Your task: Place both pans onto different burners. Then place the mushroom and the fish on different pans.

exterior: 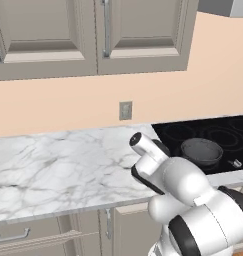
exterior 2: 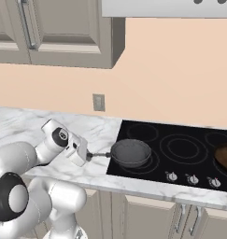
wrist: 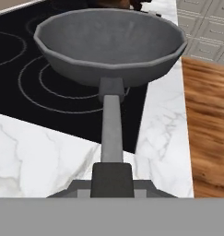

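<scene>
My gripper (exterior 2: 89, 156) is shut on the end of the long handle (wrist: 111, 129) of the dark grey pan (exterior 2: 130, 152). The pan's bowl (wrist: 109, 41) is level over the ringed front-left burner (wrist: 44, 87) of the black cooktop (exterior 2: 180, 149). I cannot tell whether it rests on the glass or hangs just above it. In the left base view the same pan (exterior: 201, 151) shows beyond my arm. The rusty-brown pan (exterior 2: 224, 156) sits on the cooktop's right side, cut by the picture edge. The mushroom and the fish are out of view.
White marble counter (exterior: 58, 165) stretches left of the cooktop. Small silver knobs (exterior 2: 192, 179) line the cooktop's front edge. A wall outlet (exterior 2: 98, 102) and upper cabinets (exterior: 93, 35) lie behind. Wood floor (wrist: 208, 115) shows past the counter edge.
</scene>
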Robot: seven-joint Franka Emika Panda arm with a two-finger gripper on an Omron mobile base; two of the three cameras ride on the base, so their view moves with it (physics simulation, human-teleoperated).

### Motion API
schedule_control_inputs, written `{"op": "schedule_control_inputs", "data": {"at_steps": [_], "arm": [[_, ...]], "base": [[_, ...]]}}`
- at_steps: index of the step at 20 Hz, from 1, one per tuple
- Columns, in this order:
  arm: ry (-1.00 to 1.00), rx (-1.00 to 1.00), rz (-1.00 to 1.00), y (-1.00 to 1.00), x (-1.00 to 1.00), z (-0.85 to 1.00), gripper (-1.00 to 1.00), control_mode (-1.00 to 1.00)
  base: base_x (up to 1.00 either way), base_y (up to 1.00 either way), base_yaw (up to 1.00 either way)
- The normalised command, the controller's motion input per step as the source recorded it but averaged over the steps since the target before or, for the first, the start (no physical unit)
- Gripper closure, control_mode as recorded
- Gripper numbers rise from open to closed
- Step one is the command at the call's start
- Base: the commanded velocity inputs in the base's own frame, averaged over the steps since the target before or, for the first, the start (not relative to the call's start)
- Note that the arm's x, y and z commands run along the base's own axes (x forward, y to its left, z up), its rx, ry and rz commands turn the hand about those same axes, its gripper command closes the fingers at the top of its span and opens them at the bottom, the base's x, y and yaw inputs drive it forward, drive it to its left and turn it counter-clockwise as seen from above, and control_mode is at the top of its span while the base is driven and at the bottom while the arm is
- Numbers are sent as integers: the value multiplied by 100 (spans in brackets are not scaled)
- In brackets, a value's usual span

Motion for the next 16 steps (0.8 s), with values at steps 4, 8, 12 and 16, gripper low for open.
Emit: {"op": "schedule_control_inputs", "data": {"at_steps": [4,8,12,16], "arm": [[0,0,-1,0,0,-4,100,-100],[0,0,0,0,7,-11,100,-100],[0,0,0,-2,20,-8,100,-100],[0,0,0,-7,22,-9,100,-100]], "base": [[0,0,0],[0,0,0],[0,0,0],[0,0,0]]}}
